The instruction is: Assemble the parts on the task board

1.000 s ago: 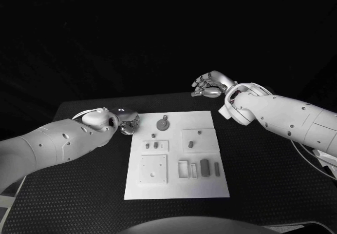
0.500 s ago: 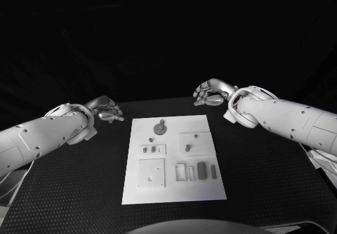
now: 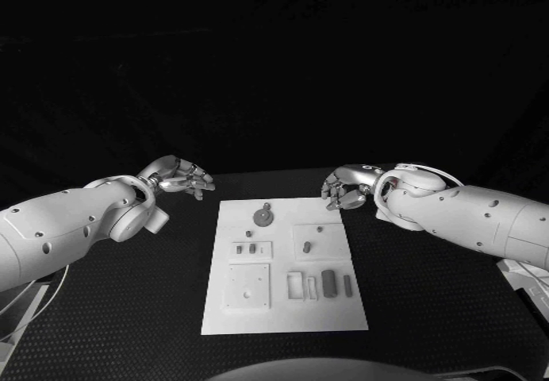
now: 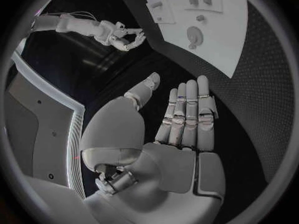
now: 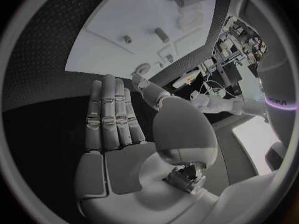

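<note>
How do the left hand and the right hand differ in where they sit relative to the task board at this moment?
The left hand hangs over the black table, off the far left corner of the task board, while the right hand sits at the board's far right corner, over its edge. The left hand lies farther from the board than the right hand. Both are empty, and in their wrist views the fingers are partly bent with the thumb apart.

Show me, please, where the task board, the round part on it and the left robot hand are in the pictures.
task board [image 3: 286, 317]: head view, bare white area near its front edge.
round part [image 3: 264, 217]: head view, middle of the disc.
left robot hand [image 3: 178, 176]: head view, middle of the hand.
</note>
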`<action>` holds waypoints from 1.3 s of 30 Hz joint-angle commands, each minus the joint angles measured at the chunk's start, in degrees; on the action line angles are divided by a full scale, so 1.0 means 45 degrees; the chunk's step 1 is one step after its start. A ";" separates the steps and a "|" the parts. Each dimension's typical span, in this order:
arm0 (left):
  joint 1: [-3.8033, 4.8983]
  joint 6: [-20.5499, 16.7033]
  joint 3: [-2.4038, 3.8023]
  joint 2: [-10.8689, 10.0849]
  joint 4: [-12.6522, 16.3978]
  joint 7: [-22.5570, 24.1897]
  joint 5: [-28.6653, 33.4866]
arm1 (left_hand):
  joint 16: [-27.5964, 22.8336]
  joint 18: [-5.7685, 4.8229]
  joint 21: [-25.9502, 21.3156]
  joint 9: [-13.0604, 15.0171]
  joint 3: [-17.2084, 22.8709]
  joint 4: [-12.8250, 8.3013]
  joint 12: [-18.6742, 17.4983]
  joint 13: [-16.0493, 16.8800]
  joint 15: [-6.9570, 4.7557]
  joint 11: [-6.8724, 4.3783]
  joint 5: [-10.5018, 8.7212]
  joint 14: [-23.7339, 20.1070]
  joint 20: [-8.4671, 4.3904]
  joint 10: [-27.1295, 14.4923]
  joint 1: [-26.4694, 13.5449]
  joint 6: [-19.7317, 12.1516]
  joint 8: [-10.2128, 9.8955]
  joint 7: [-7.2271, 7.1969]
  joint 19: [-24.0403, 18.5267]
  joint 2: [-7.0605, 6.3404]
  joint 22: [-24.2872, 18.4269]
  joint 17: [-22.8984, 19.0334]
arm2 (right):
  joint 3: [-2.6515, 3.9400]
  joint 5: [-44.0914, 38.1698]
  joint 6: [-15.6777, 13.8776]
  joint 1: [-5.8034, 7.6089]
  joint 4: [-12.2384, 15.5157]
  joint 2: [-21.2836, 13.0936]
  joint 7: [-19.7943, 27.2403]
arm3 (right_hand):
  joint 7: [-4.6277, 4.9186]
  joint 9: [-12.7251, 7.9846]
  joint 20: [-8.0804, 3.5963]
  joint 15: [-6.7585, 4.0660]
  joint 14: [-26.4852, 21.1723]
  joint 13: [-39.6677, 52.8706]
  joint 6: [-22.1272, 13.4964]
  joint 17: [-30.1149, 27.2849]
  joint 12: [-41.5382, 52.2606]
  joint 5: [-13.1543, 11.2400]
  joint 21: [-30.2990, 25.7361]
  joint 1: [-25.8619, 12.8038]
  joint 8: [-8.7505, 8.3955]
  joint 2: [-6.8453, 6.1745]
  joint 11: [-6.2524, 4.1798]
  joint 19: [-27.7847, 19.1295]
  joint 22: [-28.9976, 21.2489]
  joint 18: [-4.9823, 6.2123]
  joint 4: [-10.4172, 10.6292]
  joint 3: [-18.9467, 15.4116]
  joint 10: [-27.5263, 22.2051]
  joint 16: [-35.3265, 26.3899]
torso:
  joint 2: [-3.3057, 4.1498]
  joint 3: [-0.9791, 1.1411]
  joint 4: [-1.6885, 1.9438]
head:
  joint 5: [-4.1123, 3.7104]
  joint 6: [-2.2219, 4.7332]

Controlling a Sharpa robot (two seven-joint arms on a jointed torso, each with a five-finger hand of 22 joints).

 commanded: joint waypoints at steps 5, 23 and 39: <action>0.0005 -0.0077 0.0004 0.0038 0.0302 0.0684 0.0779 | -0.0110 0.0071 0.0028 0.0014 -0.0053 -0.0049 0.0067 -0.0036 -0.0014 0.0027 0.0046 0.0151 -0.0028 0.0117 -0.0066 0.0083 0.0014 0.0031 0.0138 0.0100 -0.0145 0.0054 | -0.0353 -0.2696 0.0846 -0.0071 0.0220 0.0175 -0.1600 | 0.0102 -0.0141 -0.0374 -0.0017 0.0645 -0.0435 -0.0321 0.0464 -0.1065 0.0046 0.0225 -0.0071 -0.0255 -0.0244 0.0183 0.0834 -0.0016 0.0077 0.0015 -0.0039 -0.0367 0.0400 | -0.0254 -0.0009 0.0009 | 0.0058 -0.0101; -0.0001 -0.0347 -0.0001 0.0069 0.0333 0.0465 0.0868 | -0.0203 0.0074 0.0052 -0.0034 -0.0128 0.0014 0.0096 -0.0101 -0.0066 0.0048 0.0047 0.0311 -0.0075 0.0059 -0.0100 -0.0067 -0.0059 0.0101 0.0334 0.0113 -0.0404 0.0211 | -0.0363 -0.1798 -0.0345 -0.0652 0.0040 0.0409 -0.1808 | -0.0197 -0.0431 -0.0455 0.1012 -0.1356 -0.1544 -0.0161 0.1165 -0.4111 0.0034 -0.0494 -0.0155 -0.0537 -0.0504 0.1323 -0.0335 -0.0038 -0.0535 0.0058 0.0937 -0.2741 0.0122 | -0.0176 0.0028 0.0016 | -0.0101 -0.0092; -0.0006 -0.0406 -0.0002 0.0055 0.0167 0.0356 0.0895 | -0.0237 0.0068 0.0055 -0.0034 -0.0136 0.0063 0.0125 -0.0107 -0.0075 0.0042 0.0047 0.0341 -0.0088 0.0068 -0.0121 -0.0074 -0.0053 0.0105 0.0376 0.0155 -0.0467 0.0258 | -0.0361 -0.2891 -0.1723 -0.1155 0.0588 0.0253 -0.1404 | 0.0142 -0.0417 0.0001 0.1494 -0.2970 -0.1299 -0.3682 0.0076 -0.3967 0.0062 -0.1547 0.0078 -0.1611 -0.2525 0.1597 -0.2692 0.0168 -0.1146 0.1085 0.1132 -0.5323 -0.2024 | -0.0128 0.0054 0.0026 | -0.0099 -0.0081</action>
